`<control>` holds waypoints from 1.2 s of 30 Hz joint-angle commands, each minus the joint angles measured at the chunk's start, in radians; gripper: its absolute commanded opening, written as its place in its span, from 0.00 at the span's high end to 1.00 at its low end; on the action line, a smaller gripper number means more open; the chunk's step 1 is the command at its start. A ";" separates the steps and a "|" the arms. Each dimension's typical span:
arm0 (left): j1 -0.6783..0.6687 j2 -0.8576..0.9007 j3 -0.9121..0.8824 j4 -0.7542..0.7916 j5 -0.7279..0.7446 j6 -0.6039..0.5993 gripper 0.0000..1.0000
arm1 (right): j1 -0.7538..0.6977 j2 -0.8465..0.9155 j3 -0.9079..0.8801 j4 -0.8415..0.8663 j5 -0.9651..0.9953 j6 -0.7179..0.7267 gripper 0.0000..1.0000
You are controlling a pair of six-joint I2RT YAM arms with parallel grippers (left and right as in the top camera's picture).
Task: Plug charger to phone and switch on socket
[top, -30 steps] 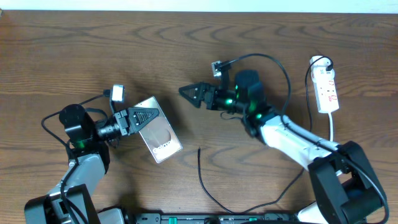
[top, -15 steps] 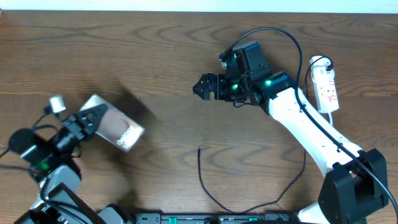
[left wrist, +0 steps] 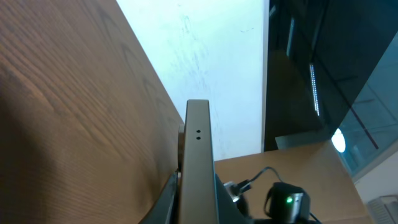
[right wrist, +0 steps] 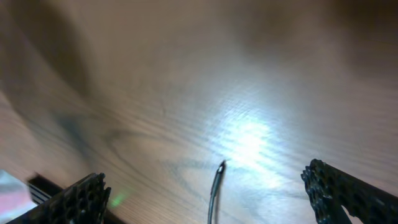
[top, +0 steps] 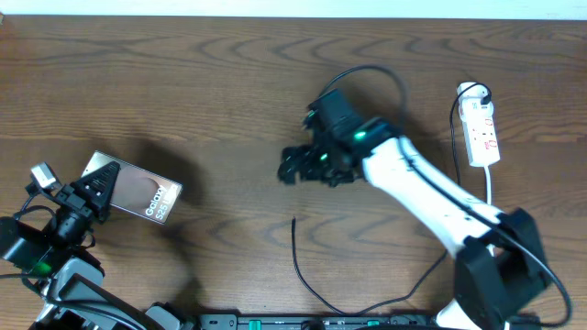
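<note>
Left gripper [top: 99, 186] sits near-left, pinching the phone [top: 138, 192] by its left end. The glossy side with white lettering faces up. The phone looks lifted off the table [top: 183, 82], judging by the shadow under it. In the left wrist view we see it edge-on between the fingers, and that edge shows two tiny holes. We can't tell if the port is there.

Right gripper [top: 292, 167] is mid-table with its fingers spread wide and nothing in them. It hangs just beyond the charger [top: 297, 266], whose tip [top: 293, 221] points to the far side. The cable lies flat and runs off toward the near edge. The right wrist view shows the tip between the two open fingers, below them. The socket [top: 481, 128] lies far right, well apart from both grippers, with its red marks visible.

Risks as we judge them:
- The cable is thin and flat on the wood. A closing gripper may skid it aside or catch it behind the tip, leaving the tip free to droop.
- The phone is held at one end only, so a plug push could pivot it or slip it out.
- If the port end is the clamped one, the plug can't get in without a regrip.
- The phone and tip are well apart, and dragging the cable could snag its slack.
- The socket switch is small, so a wide gripper might shove the strip instead.
</note>
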State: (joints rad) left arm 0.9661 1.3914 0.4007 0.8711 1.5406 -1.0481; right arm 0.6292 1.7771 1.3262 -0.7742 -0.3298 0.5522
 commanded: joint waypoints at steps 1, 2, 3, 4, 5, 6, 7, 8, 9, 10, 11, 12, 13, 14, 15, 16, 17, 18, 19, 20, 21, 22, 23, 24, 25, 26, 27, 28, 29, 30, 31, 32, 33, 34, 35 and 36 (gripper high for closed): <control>0.004 -0.006 0.009 0.006 0.031 -0.013 0.93 | 0.069 0.057 -0.014 0.001 0.077 0.045 0.01; 0.004 -0.006 0.009 0.006 0.031 -0.013 0.93 | 0.083 0.069 -0.014 -0.002 0.097 0.076 0.01; 0.004 -0.006 0.009 0.006 0.031 -0.013 0.92 | 0.097 0.082 -0.014 -0.006 0.112 0.108 0.01; 0.004 -0.006 0.009 0.006 0.031 -0.013 0.93 | 0.107 0.092 -0.014 -0.009 0.116 0.135 0.02; 0.004 -0.006 0.009 0.006 0.031 -0.013 0.93 | 0.114 0.099 -0.014 -0.010 0.115 0.156 0.03; 0.004 -0.006 0.009 0.006 0.031 -0.013 0.93 | 0.121 0.107 -0.014 -0.014 0.115 0.187 0.04; 0.004 -0.006 0.009 0.006 0.031 -0.013 0.93 | 0.126 0.108 -0.014 -0.018 0.116 0.205 0.04; 0.004 -0.006 0.009 0.006 0.031 -0.013 0.93 | 0.130 0.112 -0.014 -0.024 0.118 0.219 0.05; 0.004 -0.006 0.009 0.006 0.031 -0.013 0.93 | 0.135 0.113 -0.014 -0.031 0.122 0.230 0.05; 0.004 -0.006 0.009 0.006 0.031 -0.013 0.93 | 0.141 0.114 -0.014 -0.037 0.123 0.234 0.05; 0.004 -0.006 0.009 0.006 0.031 -0.013 0.93 | 0.148 0.116 -0.015 -0.043 0.123 0.237 0.04; 0.004 -0.006 0.009 0.006 0.031 -0.013 0.93 | 0.153 0.116 -0.015 -0.049 0.124 0.237 0.01; 0.004 -0.006 0.009 0.006 0.031 -0.013 0.93 | 0.161 0.117 -0.015 -0.055 0.127 0.237 0.01; 0.004 -0.006 0.009 0.006 0.031 -0.013 0.93 | 0.169 0.117 -0.015 -0.056 0.129 0.237 0.01; 0.004 -0.006 0.009 0.006 0.031 -0.013 0.93 | 0.177 0.117 -0.015 -0.055 0.130 0.236 0.01; 0.004 -0.006 0.009 0.006 0.031 -0.013 0.93 | 0.184 0.117 -0.015 -0.051 0.130 0.236 0.01; 0.004 -0.006 0.009 0.006 0.031 -0.013 0.93 | 0.188 0.117 -0.015 -0.044 0.129 0.237 0.01; 0.004 -0.006 0.009 0.006 0.031 -0.013 0.93 | 0.192 0.117 -0.015 -0.032 0.119 0.236 0.01; 0.004 -0.006 0.009 0.006 0.031 -0.013 0.93 | 0.198 0.117 -0.015 -0.030 0.116 0.235 0.01; 0.004 -0.006 0.009 0.006 0.031 -0.013 0.93 | 0.203 0.117 -0.015 -0.032 0.118 0.227 0.01; 0.004 -0.006 0.009 0.006 0.031 -0.013 0.93 | 0.210 0.118 -0.015 -0.033 0.118 0.212 0.01; 0.004 -0.006 0.009 0.006 0.031 -0.013 0.93 | 0.214 0.118 -0.015 -0.032 0.119 0.205 0.01; 0.004 -0.006 0.009 0.006 0.031 -0.013 0.93 | 0.222 0.119 -0.015 -0.031 0.129 0.202 0.01; 0.004 -0.006 0.009 0.006 0.031 -0.013 0.93 | 0.230 0.119 -0.015 -0.030 0.141 0.203 0.04; 0.004 -0.006 0.009 0.006 0.031 -0.013 0.93 | 0.235 0.119 -0.015 -0.029 0.151 0.210 0.08; 0.004 -0.006 0.009 0.006 0.031 -0.013 0.93 | 0.240 0.119 -0.015 -0.032 0.167 0.230 0.11; 0.004 -0.006 0.009 0.006 0.031 -0.013 0.93 | 0.244 0.119 -0.015 -0.042 0.183 0.255 0.14; 0.004 -0.006 0.009 0.006 0.031 -0.013 0.92 | 0.249 0.119 -0.015 -0.053 0.196 0.288 0.16; 0.004 -0.006 0.009 0.006 0.031 -0.013 0.93 | 0.255 0.119 -0.015 -0.069 0.213 0.330 0.16; 0.004 -0.006 0.009 0.005 0.031 -0.016 0.93 | 0.260 0.119 -0.015 -0.082 0.225 0.362 0.16; 0.004 -0.006 0.009 0.005 0.031 -0.019 0.93 | 0.266 0.119 -0.015 -0.095 0.238 0.391 0.16; 0.004 -0.006 0.009 0.006 0.031 -0.021 0.93 | 0.271 0.119 -0.015 -0.104 0.246 0.409 0.16; 0.004 -0.006 0.009 0.006 0.031 -0.022 0.93 | 0.278 0.119 -0.015 -0.113 0.255 0.426 0.16; 0.004 -0.006 0.009 0.006 0.031 -0.024 0.93 | 0.285 0.120 -0.015 -0.119 0.262 0.440 0.16; 0.004 -0.006 0.009 0.006 0.031 -0.024 0.93 | 0.294 0.119 -0.015 -0.125 0.269 0.451 0.16; 0.004 -0.006 0.009 0.006 0.031 -0.024 0.93 | 0.302 0.119 -0.015 -0.128 0.275 0.457 0.16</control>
State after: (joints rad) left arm 0.9661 1.3914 0.4007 0.8711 1.5433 -1.0515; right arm 0.9035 1.8858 1.3148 -0.8925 -0.1131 0.9207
